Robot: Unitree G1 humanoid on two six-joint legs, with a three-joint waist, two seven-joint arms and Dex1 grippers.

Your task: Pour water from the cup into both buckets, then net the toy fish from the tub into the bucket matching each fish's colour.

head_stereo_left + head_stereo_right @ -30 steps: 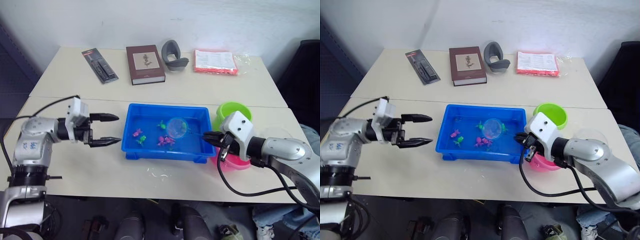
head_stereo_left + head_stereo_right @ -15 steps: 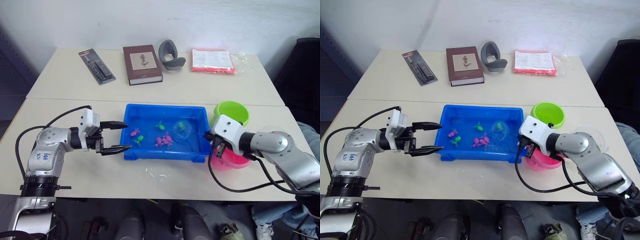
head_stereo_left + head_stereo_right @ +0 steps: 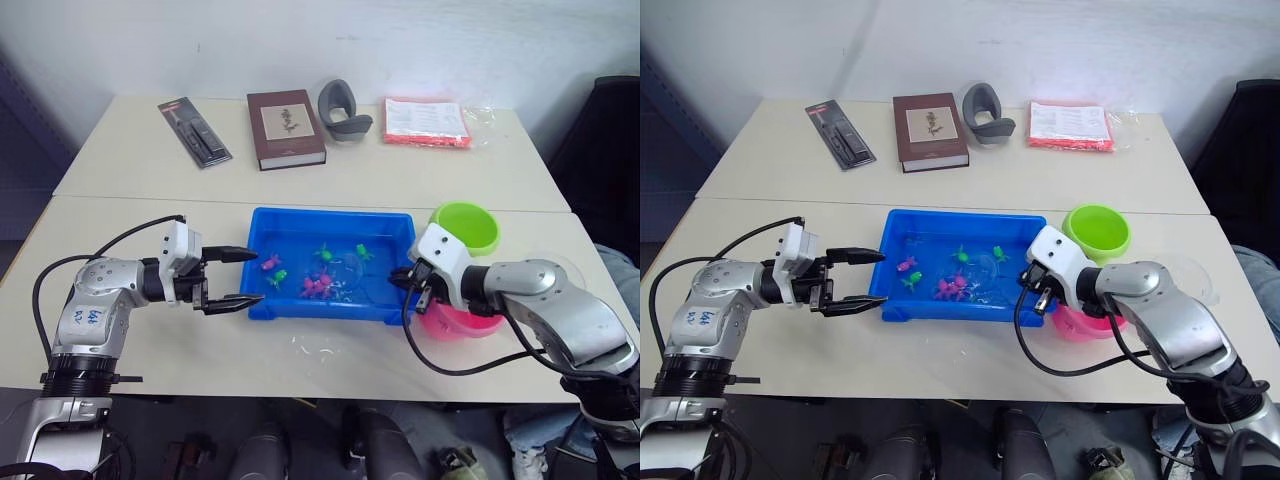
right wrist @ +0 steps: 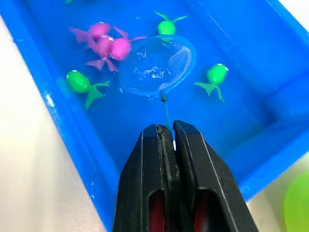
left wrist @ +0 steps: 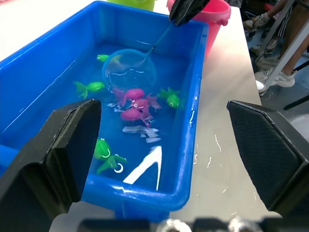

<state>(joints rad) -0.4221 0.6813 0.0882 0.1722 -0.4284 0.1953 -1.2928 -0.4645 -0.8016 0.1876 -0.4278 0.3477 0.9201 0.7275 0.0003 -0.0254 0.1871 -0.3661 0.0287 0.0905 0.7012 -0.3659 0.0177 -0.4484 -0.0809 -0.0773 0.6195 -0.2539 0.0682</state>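
1. Tub (image 3: 262, 300): blue tray at the middle of the near table, holding water and toy fish. We count pink fish (image 4: 112, 46) clustered together and green fish (image 4: 215, 76) scattered around them.

2. Net (image 4: 157, 65): hoop lowered into the tub's water, lying just beside the pink cluster, between two green fish. Its thin handle runs back to our right gripper (image 4: 165, 133).

3. Right gripper: at the tub's right end, fingers pinched narrow on the net handle.

4. Left gripper (image 3: 232, 278): just off the tub's left end, fingers spread wide with nothing between them, tips near the tub's rim.

5. Green bucket (image 3: 465, 225): right of the tub, toward the far side.

6. Pink bucket (image 3: 462, 322): right of the tub, nearer than the green one, partly covered by our right arm.

7. Far table: black flat package (image 3: 194, 131), brown book (image 3: 286, 128), grey curved object (image 3: 342, 107), red-and-white packet (image 3: 429, 122), ranged left to right.

8. Near table (image 3: 330, 350): water droplets in front of the tub.
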